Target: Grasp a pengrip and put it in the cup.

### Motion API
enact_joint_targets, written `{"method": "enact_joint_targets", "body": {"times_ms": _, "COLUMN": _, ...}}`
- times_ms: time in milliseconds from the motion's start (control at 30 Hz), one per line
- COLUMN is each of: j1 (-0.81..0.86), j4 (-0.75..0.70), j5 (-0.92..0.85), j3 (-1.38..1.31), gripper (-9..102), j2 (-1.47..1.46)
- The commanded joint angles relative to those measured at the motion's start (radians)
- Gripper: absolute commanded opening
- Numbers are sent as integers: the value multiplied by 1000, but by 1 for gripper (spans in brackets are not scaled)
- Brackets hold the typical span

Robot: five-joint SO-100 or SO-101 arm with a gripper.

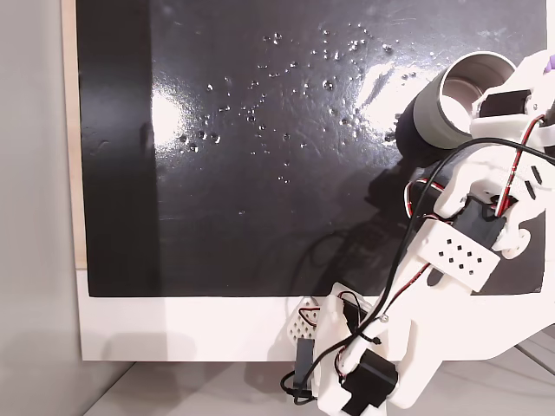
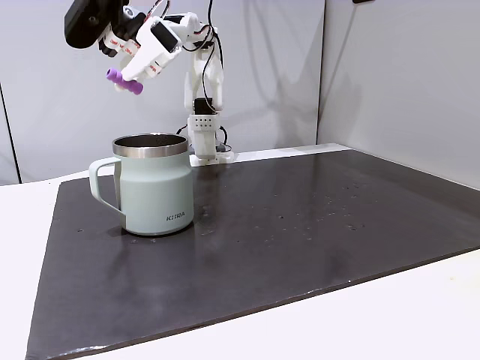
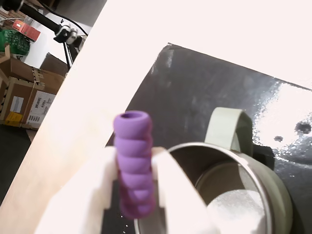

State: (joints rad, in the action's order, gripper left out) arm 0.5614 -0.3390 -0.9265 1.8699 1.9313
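Pengrip (image 3: 133, 163) is already in hand: you've got it clamped between the two white fingers (image 3: 175, 190), ribbed purple body crosswise to them, one open end sticking out past the tips. In the side-on fixed view the gripper (image 2: 129, 81) sits high in the air with the pengrip (image 2: 124, 80) poking out to the left of it, well above the cup (image 2: 153, 184).

Grasp and lift: done, judging by that. What's left is the drop.

Alignment isn't there yet, as far as I can tell. Side-on, the pengrip hangs above and a little left of the cup's rim, roughly over the handle side. In the wrist view the cup (image 3: 263, 185) opening lies to the right of the fingers, with the handle (image 3: 224, 129) beyond; the pengrip overlaps the near rim rather than the middle of the mouth. In the top-down fixed view the arm covers part of the cup (image 1: 451, 104), and a purple speck (image 1: 548, 62) at the right edge is probably the pengrip, too small to be sure.

You'd want to shift toward the centre of the opening, come down closer, then release. Dropping from this height risks a bounce off the rim; soft rubber, so it'd likely land on the black mat (image 2: 300, 225) among the droplets (image 1: 329, 52).
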Motion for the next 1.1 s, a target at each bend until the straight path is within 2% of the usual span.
{"method": "enact_joint_targets", "body": {"times_ms": 0, "j1": 6, "j4": 66, "j5": 2, "j3": 26, "gripper": 0, "j2": 8}}
{"method": "enact_joint_targets", "body": {"times_ms": 267, "j1": -3, "j4": 161, "j5": -18, "j3": 181, "gripper": 0, "j2": 66}}
{"method": "enact_joint_targets", "body": {"times_ms": 600, "j1": -9, "j4": 160, "j5": 9, "j3": 192, "gripper": 1, "j2": 77}}
{"method": "enact_joint_targets", "body": {"times_ms": 767, "j1": 0, "j4": 156, "j5": 87, "j3": 187, "gripper": 26, "j2": 80}}
{"method": "enact_joint_targets", "body": {"times_ms": 833, "j1": 5, "j4": 153, "j5": 117, "j3": 186, "gripper": 32, "j2": 86}}
{"method": "enact_joint_targets", "body": {"times_ms": 1067, "j1": 8, "j4": 143, "j5": 120, "j3": 183, "gripper": 34, "j2": 98}}
